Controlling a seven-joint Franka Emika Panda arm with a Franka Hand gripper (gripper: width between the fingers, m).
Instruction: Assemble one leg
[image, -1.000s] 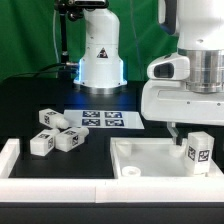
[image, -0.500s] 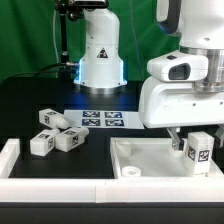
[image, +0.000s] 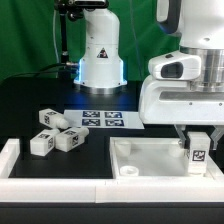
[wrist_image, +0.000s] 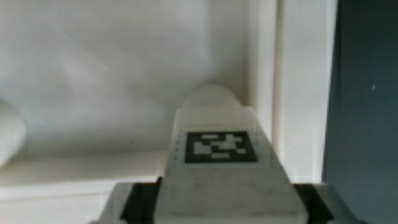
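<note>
White plastic leg (image: 198, 154) stands upright, clamped in the closed pincer (image: 198, 140), tag outward (the wrist view shows another tag). It sits over the rimmed white panel (image: 148, 158), at the corner on the exterior view's right. Three loose legs (image: 40, 143) lie on the black counter (image: 30, 100) near the marker board (image: 100, 119).

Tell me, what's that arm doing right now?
Gripper shut on leg. Leg upright over panel, near its rim; seated or not, cannot tell. Nothing in the way; spare legs lie apart.
</note>
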